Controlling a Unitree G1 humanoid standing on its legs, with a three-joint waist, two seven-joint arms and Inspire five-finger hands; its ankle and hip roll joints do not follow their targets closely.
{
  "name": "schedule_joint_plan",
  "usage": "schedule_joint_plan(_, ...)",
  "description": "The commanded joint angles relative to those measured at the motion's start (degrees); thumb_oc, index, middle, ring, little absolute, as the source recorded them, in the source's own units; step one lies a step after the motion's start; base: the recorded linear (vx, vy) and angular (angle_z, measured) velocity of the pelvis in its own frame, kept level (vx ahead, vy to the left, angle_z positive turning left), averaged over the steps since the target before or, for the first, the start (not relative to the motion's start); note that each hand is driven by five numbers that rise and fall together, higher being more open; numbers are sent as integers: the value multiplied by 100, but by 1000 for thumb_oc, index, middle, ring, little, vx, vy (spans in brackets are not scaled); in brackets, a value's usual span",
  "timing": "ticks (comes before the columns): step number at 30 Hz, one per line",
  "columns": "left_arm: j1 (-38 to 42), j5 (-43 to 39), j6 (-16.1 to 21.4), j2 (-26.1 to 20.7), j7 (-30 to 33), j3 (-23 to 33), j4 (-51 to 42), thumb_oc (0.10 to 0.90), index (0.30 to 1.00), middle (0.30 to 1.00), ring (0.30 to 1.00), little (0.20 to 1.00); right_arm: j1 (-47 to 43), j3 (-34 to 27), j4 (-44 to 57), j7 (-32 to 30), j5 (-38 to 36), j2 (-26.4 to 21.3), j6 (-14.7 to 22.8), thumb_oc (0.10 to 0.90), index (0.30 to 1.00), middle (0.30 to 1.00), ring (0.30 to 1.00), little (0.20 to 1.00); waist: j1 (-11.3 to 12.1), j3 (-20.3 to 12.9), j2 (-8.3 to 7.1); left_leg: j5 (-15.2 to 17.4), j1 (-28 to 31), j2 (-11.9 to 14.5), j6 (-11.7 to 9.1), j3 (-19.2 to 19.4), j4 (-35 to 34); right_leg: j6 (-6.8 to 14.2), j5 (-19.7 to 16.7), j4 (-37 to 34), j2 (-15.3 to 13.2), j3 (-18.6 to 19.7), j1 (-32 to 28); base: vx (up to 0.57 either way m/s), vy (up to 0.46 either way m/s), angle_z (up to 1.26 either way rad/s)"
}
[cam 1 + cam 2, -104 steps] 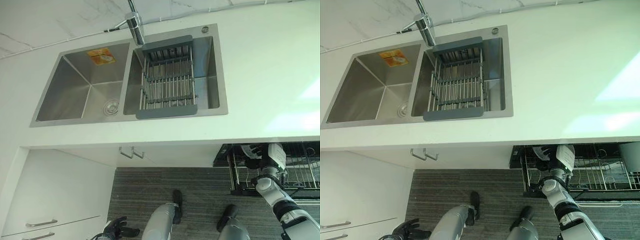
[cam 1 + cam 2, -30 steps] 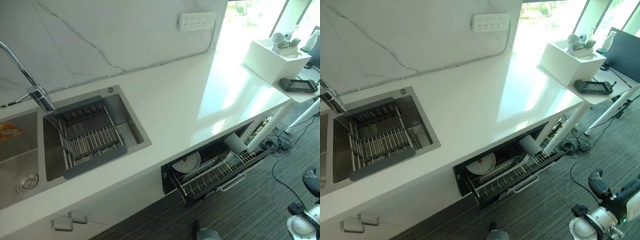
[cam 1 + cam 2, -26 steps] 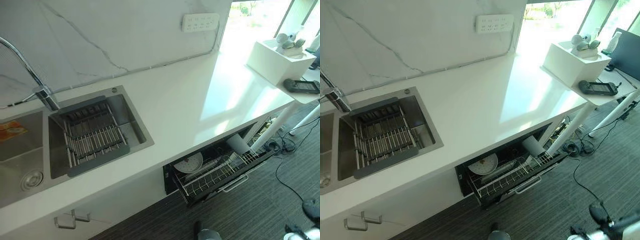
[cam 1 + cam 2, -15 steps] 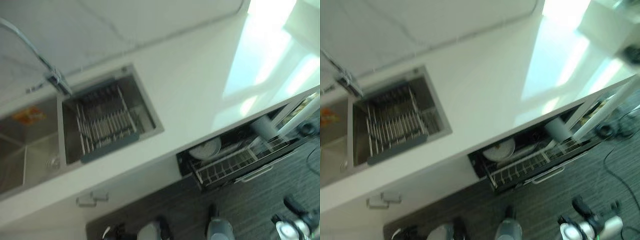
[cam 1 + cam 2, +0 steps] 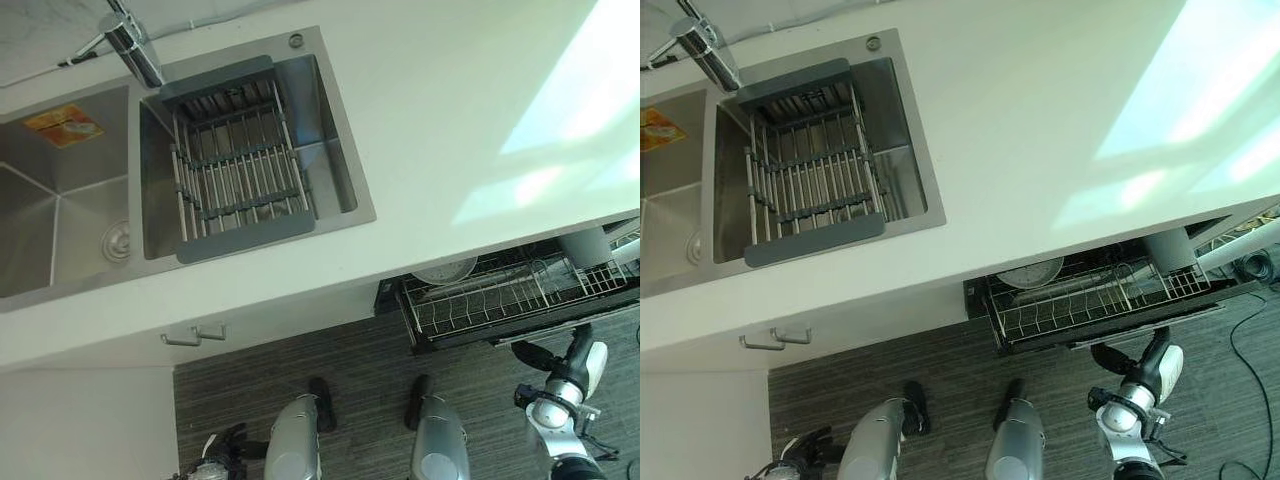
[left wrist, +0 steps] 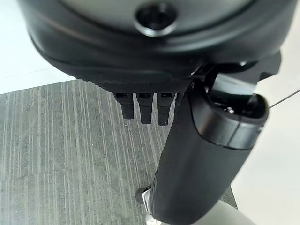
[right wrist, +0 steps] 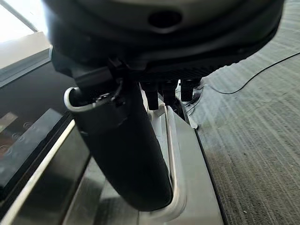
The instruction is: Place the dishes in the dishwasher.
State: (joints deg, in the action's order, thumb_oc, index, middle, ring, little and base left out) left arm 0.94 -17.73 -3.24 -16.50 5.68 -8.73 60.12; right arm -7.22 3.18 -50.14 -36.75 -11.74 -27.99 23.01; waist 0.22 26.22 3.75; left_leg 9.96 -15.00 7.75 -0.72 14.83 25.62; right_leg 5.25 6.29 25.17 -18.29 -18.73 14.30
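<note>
Left hand [image 5: 218, 455] hanging low near the floor, relaxed and empty, idle. Plate [image 5: 1032, 271] and cup [image 5: 1166, 249] racked in the pulled-out dishwasher drawer [image 5: 1095, 300] under the counter, apparently loaded. Right hand [image 5: 1145, 372] just in front, fingers straight on the drawer's handle [image 7: 171, 154], likely ready to push.

A kitchen is showing here: a steel sink [image 5: 60, 215] with tap [image 5: 133, 45] is sitting in a white counter [image 5: 450, 110], a dishwasher rack [image 5: 510, 300] standing open below.

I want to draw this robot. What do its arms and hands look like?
Its arms are silver-grey tubes with dark bands at the joints. The right hand is dark with a white cover on one side. The left hand is dark too, with a white cover on one side, a thick rounded thumb and short blocky fingers.
</note>
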Motion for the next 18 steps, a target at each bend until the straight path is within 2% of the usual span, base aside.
schedule_joint_plan(1, -272, 34, 45, -125, -4, -40, 3, 800, 900, 900, 900, 900, -770, 234, 576, 264, 606, -535, 434, 800, 900, 900, 900, 900, 306, -337, 29, -49, 298, -118, -72, -421, -693, -240, 1364, 1155, 147, 1, -111, 12, 2, 14)
schedule_joint_plan(8, -238, 239, 121, -239, -141, -43, 95, 800, 900, 900, 900, 900, -1354, 322, 683, 434, 453, -848, 351, 800, 900, 900, 900, 900, 614, -226, 61, -195, 108, -198, -82, -627, -745, -203, 1355, 1268, 50, -112, -15, 30, 5, 20)
schedule_joint_plan(16, -227, 336, 194, -366, -205, -103, 126, 800, 900, 900, 900, 900, -2286, 427, 496, 825, 413, -1338, 326, 800, 900, 900, 900, 900, 955, -167, 175, -374, -61, -227, -144, -789, -843, -178, 1361, 1264, -53, -318, -53, 5, -1, 17)
schedule_joint_plan(18, -266, 343, 186, -396, -297, -98, 186, 800, 900, 900, 900, 900, -2673, 543, 498, 892, 348, -1485, 482, 800, 900, 900, 900, 900, 1063, -177, 224, -407, -111, -216, -176, -845, -843, -184, 1367, 1216, -49, -403, -120, 24, 9, 9)
